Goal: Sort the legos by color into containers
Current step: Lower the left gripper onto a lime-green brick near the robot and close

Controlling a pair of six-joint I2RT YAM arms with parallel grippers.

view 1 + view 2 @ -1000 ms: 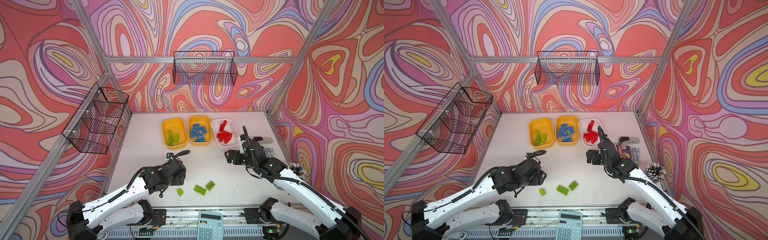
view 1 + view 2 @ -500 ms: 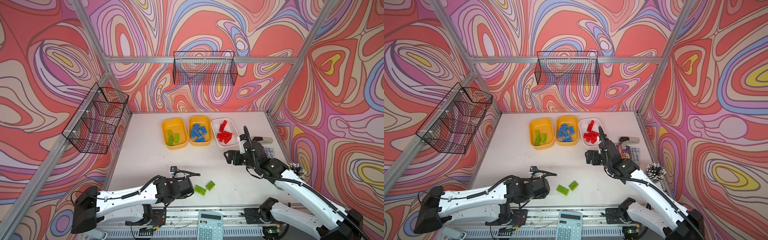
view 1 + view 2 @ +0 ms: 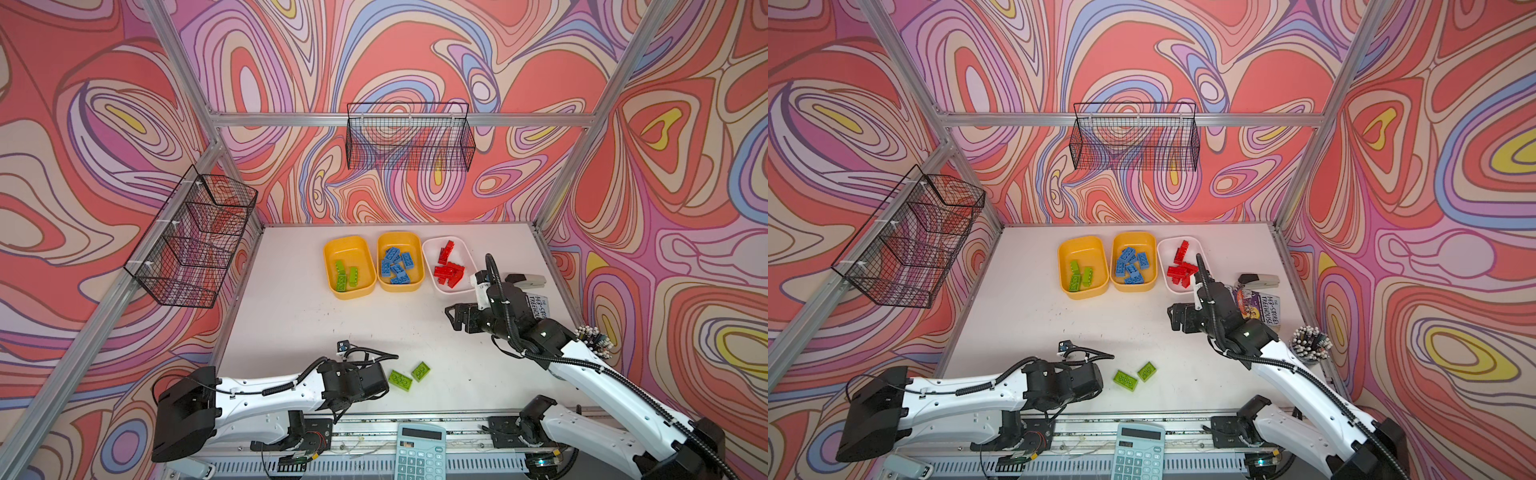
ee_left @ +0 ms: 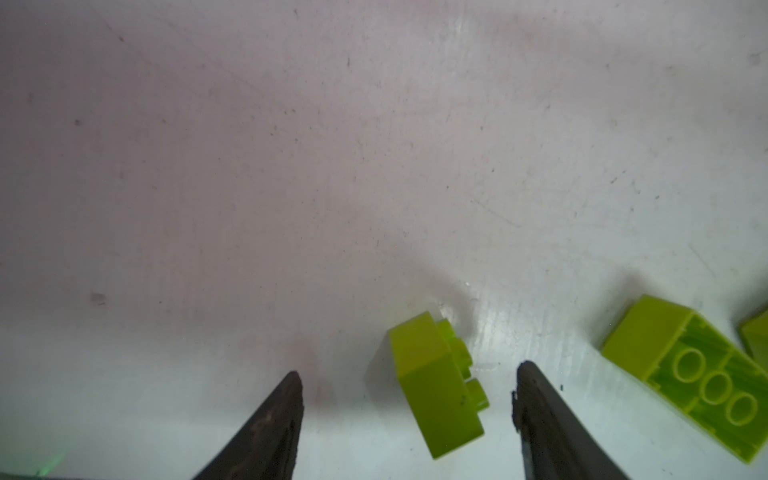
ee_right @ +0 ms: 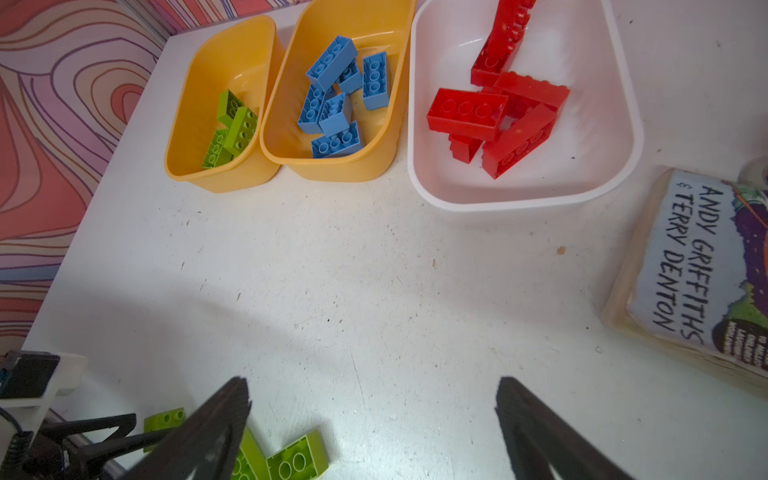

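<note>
A small lime-green studded plastic brick (image 4: 436, 386) lies on the white surface (image 4: 374, 145) near its front edge, between the left end effector's (image 4: 409, 370) released fingers, gaps both sides. The right end effector (image 5: 372, 380), spread wide, hangs over bare surface.

left arm (image 3: 266, 395): stretched low | left gripper (image 4: 409, 370): jaws apart | right arm (image 3: 590, 374): raised | right gripper (image 5: 372, 380): jaws wide apart

book (image 5: 698, 270) cover, "ANDY GRIFFITHS & TERRY DENTON"
</note>
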